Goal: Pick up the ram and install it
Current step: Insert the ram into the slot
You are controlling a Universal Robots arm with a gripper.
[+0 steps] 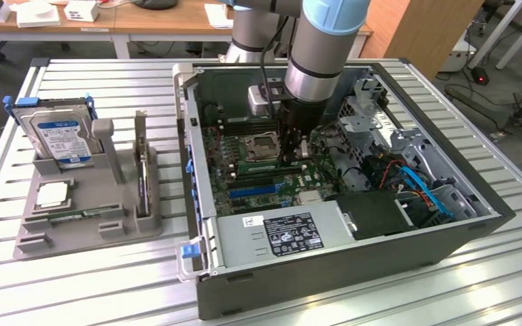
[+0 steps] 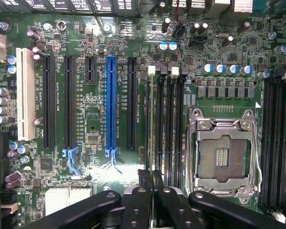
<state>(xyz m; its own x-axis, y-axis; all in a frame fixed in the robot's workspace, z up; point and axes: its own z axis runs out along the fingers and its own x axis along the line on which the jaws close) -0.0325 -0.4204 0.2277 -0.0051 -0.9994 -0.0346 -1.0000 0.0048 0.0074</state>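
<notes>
Ram [image 2: 151, 164]: thin stick, on edge, pinched in the tool [image 2: 151, 180], over a memory slot [image 2: 153, 105], 6 o'clock from the CPU socket [image 2: 222, 155] in the exterior view.

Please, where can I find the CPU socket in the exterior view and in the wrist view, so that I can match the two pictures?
Exterior view: the CPU socket lies inside the open computer case, just to the exterior view's left of the end effector.
Wrist view: the CPU socket is the silver-framed square between two banks of black memory slots.
Shared landmark: the blue expansion slot.
</notes>
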